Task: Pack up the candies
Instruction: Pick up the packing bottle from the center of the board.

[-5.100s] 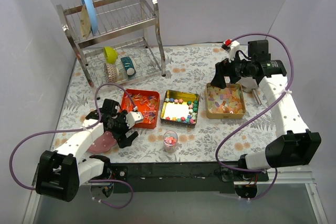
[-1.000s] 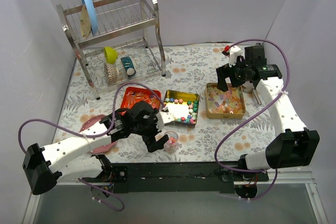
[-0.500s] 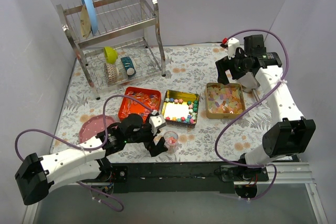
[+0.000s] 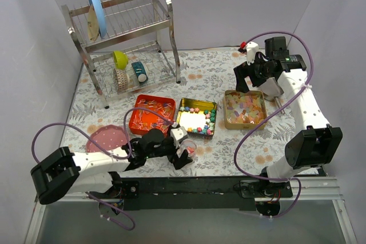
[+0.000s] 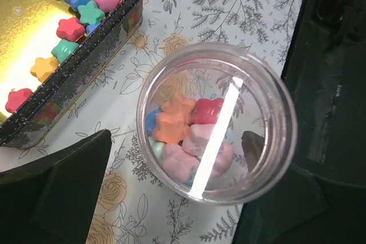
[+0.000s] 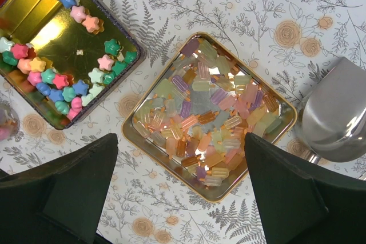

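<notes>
A clear cup [image 5: 269, 90] holding several pastel star candies [image 5: 182, 123] stands on the floral table near the front edge. My left gripper [image 5: 176, 141] is open, one finger on each side of the cup [image 4: 187, 148], and the left finger stands apart from it. More star candies [image 5: 80, 18] lie in the dark-walled tin [image 5: 74, 72] beside the cup. My right gripper [image 6: 182, 138] hangs open high above the gold tin [image 6: 166, 164] of translucent jellies [image 6: 189, 123]. A red tin [image 4: 135, 119] holds wrapped candies [image 4: 153, 111].
A pink round lid [image 4: 108, 138] lies left of the cup. A metal scoop [image 6: 337, 112] rests right of the gold tin. A dish rack [image 4: 123, 38] with a blue plate stands at the back left. The black base rail [image 5: 337, 55] runs just in front of the cup.
My left arm has swung to the right, bringing its open gripper around the cup and uncovering the pink lid. The right arm has barely shifted.
</notes>
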### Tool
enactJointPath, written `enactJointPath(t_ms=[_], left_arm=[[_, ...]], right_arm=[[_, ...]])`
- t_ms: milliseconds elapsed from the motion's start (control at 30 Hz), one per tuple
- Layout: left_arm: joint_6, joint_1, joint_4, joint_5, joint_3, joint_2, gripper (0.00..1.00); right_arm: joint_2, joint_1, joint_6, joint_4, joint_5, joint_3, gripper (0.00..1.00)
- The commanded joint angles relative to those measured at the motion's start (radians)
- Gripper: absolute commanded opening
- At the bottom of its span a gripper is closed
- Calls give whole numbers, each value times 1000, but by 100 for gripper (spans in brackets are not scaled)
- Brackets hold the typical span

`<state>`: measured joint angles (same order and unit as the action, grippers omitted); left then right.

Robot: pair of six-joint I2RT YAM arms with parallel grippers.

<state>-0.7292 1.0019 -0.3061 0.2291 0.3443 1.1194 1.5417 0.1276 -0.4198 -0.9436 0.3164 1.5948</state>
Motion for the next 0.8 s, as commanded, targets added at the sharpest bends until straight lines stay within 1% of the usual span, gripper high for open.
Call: enactJointPath(t_ms=[0, 33, 100, 167, 200, 233, 300, 333, 433, 467, 500, 567, 600, 667, 700, 767], left_arm=[[63, 10, -272, -40, -39, 85, 98], [66, 14, -298, -37, -41, 127, 98], [50, 17, -352, -54, -44, 161, 98], [39, 24, -411, -62, -79, 189, 98], [42, 29, -512, -59, -106, 194, 98], [50, 30, -566, -56, -166, 194, 98], [65, 30, -672, -53, -206, 191, 98], [76, 30, -683, -50, -227, 191, 98], [106, 30, -711, -11, -252, 201, 98], [105, 30, -720, -11, -254, 210, 98], [102, 30, -732, -13, -251, 227, 98], [106, 30, -761, -5, -239, 249, 98], [108, 30, -778, -4, -235, 279, 98], [126, 30, -801, 3, -226, 310, 98], [131, 30, -811, 9, -226, 335, 98], [139, 30, -837, 21, -226, 352, 98]], right_arm=[[-3, 6, -8, -17, 55, 5, 98], [0, 4, -8, -15, 67, 4, 98], [11, 6, -7, -17, 82, 2, 98], [14, 6, -16, -14, 107, -4, 98], [15, 6, -20, -11, 119, -7, 98], [15, 6, -48, -12, 154, -18, 98], [0, 6, -100, -18, 202, -36, 97], [-9, 6, -169, -17, 251, -71, 96], [-64, 30, -267, -4, 352, -133, 96], [-72, 50, -337, -14, 360, -154, 96], [-80, 108, -370, -26, 365, -160, 96], [-83, 167, -427, -53, 380, -186, 96], [-84, 217, -435, -54, 386, -196, 95], [-87, 263, -457, -53, 406, -219, 95], [-91, 314, -490, -55, 406, -228, 96], [-100, 361, -531, -67, 395, -243, 96]])
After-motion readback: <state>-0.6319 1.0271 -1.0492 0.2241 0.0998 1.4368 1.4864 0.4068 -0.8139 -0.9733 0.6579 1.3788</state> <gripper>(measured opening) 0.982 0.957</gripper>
